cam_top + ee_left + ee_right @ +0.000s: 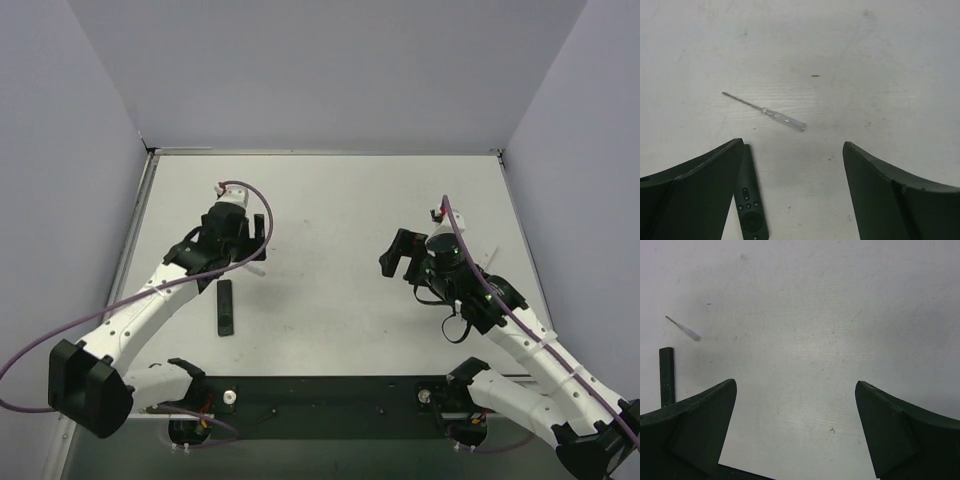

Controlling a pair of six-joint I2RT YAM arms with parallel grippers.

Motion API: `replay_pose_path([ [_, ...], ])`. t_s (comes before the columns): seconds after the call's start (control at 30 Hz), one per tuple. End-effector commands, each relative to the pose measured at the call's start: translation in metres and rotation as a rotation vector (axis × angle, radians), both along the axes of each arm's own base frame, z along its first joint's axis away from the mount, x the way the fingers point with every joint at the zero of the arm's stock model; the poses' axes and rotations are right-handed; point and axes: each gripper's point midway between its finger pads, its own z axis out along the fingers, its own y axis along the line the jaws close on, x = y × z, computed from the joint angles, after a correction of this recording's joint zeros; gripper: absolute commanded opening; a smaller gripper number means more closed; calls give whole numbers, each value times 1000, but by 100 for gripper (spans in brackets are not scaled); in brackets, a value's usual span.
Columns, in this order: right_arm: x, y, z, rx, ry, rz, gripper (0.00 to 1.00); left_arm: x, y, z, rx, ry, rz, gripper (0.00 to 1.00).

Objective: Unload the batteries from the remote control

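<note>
Left gripper (793, 144): wide, empty; remote (751, 200) beside its left finger
Right gripper (795, 383): wide, empty
Risk: remote lies flat, buttons up; a poor pinch may skid it into the stick (775, 115)

On my feed the slim black plastic remote control (751, 205) looks matt and smooth. The thin see-through stick (785, 120) has a clear, glassy plastic handle and a dull grey metal shaft. I see the pale table top (865, 60) as matt, finely scuffed and specked. The dark fingers (695, 192) of the left gripper (792, 142) look like matt moulded plastic with paler edges.
</note>
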Motion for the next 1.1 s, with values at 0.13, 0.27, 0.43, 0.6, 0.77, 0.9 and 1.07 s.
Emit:
replay_pose_path([
  [0.13, -10, -19, 11, -5, -80, -20, 100, -1, 77, -67, 33, 330, 287, 84],
  [0.27, -14, -24, 19, -11, -120, -13, 100, -6, 88, -95, 24, 450, 326, 79],
  [0.43, -17, -28, 24, -4, -141, -15, 100, -11, 88, -122, 57, 561, 322, 74],
  [0.6, -20, -31, 22, 4, -146, -27, 99, -19, 89, -147, 77, 680, 314, 74],
  [0.77, -21, -36, 23, 4, -159, -46, 99, -18, 86, -156, 78, 725, 295, 64],
  [0.9, -22, -36, 27, 8, -172, -41, 99, -21, 88, -160, 98, 745, 297, 61],
  [1.07, -23, -37, 26, 9, -171, -41, 99, -23, 84, -163, 82, 762, 276, 47],
])
